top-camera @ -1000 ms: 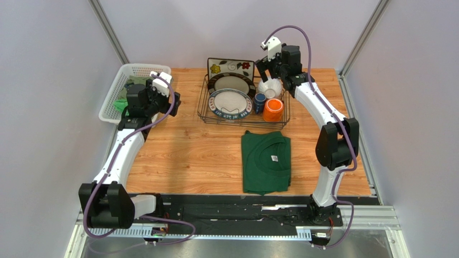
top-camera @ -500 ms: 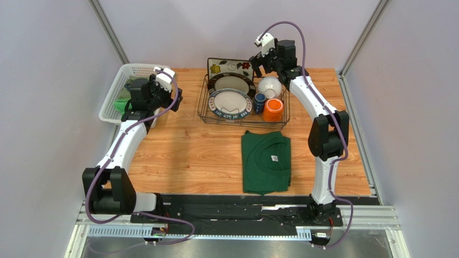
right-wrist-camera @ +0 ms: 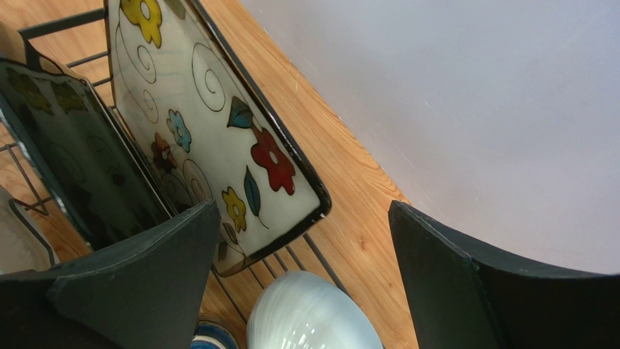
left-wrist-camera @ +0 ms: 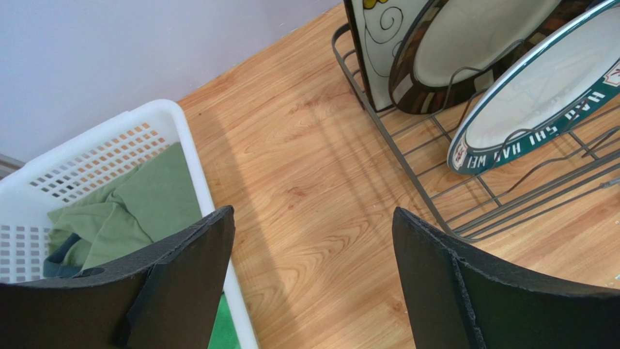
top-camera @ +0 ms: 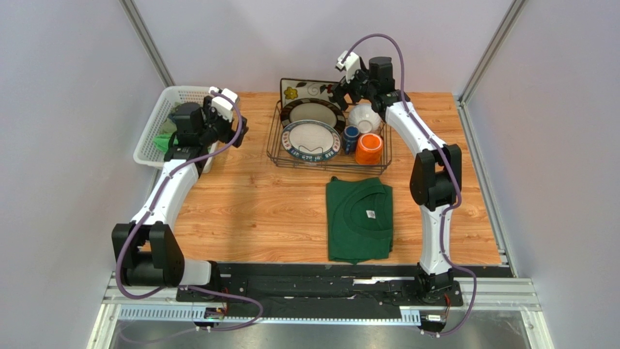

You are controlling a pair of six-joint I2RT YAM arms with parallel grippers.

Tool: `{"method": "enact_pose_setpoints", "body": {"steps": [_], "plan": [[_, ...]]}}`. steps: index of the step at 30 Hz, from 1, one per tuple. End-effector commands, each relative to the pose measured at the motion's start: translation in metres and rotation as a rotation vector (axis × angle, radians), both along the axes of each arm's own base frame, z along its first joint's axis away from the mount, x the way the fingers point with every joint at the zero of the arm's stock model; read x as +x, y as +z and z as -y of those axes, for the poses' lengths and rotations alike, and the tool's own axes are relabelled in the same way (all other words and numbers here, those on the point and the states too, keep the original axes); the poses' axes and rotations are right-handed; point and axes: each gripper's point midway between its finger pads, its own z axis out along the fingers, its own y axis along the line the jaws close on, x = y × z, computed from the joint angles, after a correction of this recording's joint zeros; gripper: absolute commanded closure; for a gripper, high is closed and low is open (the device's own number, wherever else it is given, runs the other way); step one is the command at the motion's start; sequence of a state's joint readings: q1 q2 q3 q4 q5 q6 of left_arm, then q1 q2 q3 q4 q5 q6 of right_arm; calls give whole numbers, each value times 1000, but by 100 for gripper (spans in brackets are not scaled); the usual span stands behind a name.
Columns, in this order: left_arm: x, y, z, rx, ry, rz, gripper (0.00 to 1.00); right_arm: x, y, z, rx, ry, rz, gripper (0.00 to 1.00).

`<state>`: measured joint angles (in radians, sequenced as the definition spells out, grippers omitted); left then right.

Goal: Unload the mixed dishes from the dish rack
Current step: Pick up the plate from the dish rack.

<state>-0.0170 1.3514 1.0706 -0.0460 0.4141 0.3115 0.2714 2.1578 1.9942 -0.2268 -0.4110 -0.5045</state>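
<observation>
Ok so, starting at the near edge: a folded green t-shirt (top-camera: 359,218) lies flat on the wooden table (top-camera: 247,207), just in front of the dish rack (left-wrist-camera: 399,149) and apart from the dishes. The rack sits at the back middle of the table and all the dishes are in it. On its right side the orange mug (top-camera: 369,148) is at the front. The dark blue mug (top-camera: 351,137) is just beside it on the left, and the white bowl (right-wrist-camera: 313,314) sits behind both with its ribbed outside showing to the right wrist cam. The left side of the rack has three plates standing on edge in the wire dividers. The front round plate (left-wrist-camera: 538,102) has a green lettered rim, the second round plate (left-wrist-camera: 466,51) has a dark patterned rim, and the square flower plate (right-wrist-camera: 211,138) stands at the very back. Over on the left, the left gripper (left-wrist-camera: 311,222) hangs above bare wood between the white plastic basket (left-wrist-camera: 185,145) and the rack's left end. Its jaws are spread wide with nothing between them. The basket has some green cloth (left-wrist-camera: 124,211) bunched inside. Furthest back, the right gripper (right-wrist-camera: 302,214) hovers over the back right part of the rack. It's above a corner of the square flower plate and the bowl, fingers wide apart, holding nothing and not touching either one as far as I can see.
</observation>
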Motion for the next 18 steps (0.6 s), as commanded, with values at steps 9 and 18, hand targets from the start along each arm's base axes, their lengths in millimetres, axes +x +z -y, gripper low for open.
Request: {"method": "enact_pose_setpoints", "body": {"steps": [9,18], "plan": [[24,34,4,35,-58,139,13,27,3,-14,-15,80,109,10],[31,28,7,56,-94,156,13,33,-19,-27,18,140,102,17]]}}
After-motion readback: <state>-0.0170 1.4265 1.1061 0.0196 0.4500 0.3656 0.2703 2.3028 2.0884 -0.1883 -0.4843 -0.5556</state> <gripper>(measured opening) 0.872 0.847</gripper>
